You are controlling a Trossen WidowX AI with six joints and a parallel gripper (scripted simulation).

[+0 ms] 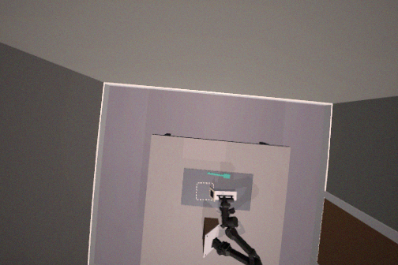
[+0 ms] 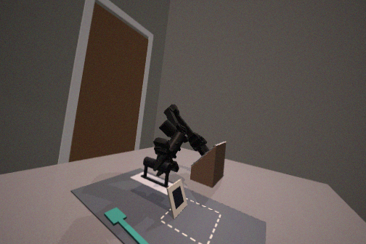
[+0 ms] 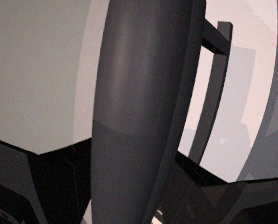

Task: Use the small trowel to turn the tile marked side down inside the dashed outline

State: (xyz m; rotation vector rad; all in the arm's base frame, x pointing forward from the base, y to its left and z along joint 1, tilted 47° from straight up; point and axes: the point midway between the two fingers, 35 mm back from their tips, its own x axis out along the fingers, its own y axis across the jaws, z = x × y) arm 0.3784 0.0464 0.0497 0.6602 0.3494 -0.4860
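Note:
My gripper [image 1: 225, 199] [image 2: 160, 165] [image 3: 134, 143] is shut on the dark handle of the trowel, low over the mat [image 1: 189, 176] [image 2: 247, 224]. The trowel [image 1: 230, 193] [image 2: 137, 177] [image 3: 140, 75] has a flat white blade under a black bracket; whether the blade touches the mat I cannot tell. The cream tile [image 1: 211, 188] [image 2: 172, 200] stands steeply on edge at the blade's end, beside the near-arm side of the dashed outline [image 1: 197, 192] [image 2: 220, 215]. Its dark marked side faces the outline and the exterior view. The wrist view does not show the tile clearly.
A teal flat tool [image 1: 227, 176] [image 2: 115, 216] lies along the mat's far edge. A wedge-shaped block [image 1: 210, 240] [image 2: 205, 171], brown-sided with a white sloping face, stands on the table [image 1: 166, 223] [image 2: 36, 187] beside the arm, off the mat.

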